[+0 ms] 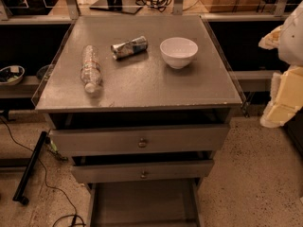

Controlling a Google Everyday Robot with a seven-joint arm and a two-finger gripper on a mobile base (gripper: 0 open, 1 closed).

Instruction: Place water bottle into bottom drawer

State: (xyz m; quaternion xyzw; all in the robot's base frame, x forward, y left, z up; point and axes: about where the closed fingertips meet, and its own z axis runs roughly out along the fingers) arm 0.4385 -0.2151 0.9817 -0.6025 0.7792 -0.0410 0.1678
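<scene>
The water bottle (91, 68) is clear crinkled plastic with a white cap. It lies on its side on the left of the grey cabinet top (156, 86), cap toward the front. The bottom drawer (142, 205) is pulled out below the two knobbed drawers, and its flat floor holds nothing. My gripper (284, 86) is at the right edge of the view, beside the cabinet and higher than its top, well to the right of the bottle. It holds nothing that I can see.
A crushed silver-blue can (129, 47) lies to the right of the bottle, and a white bowl (178, 51) stands to its right. The upper two drawers (140, 141) are partly pulled out. Black cables (33, 167) run along the floor at left. Shelving stands behind.
</scene>
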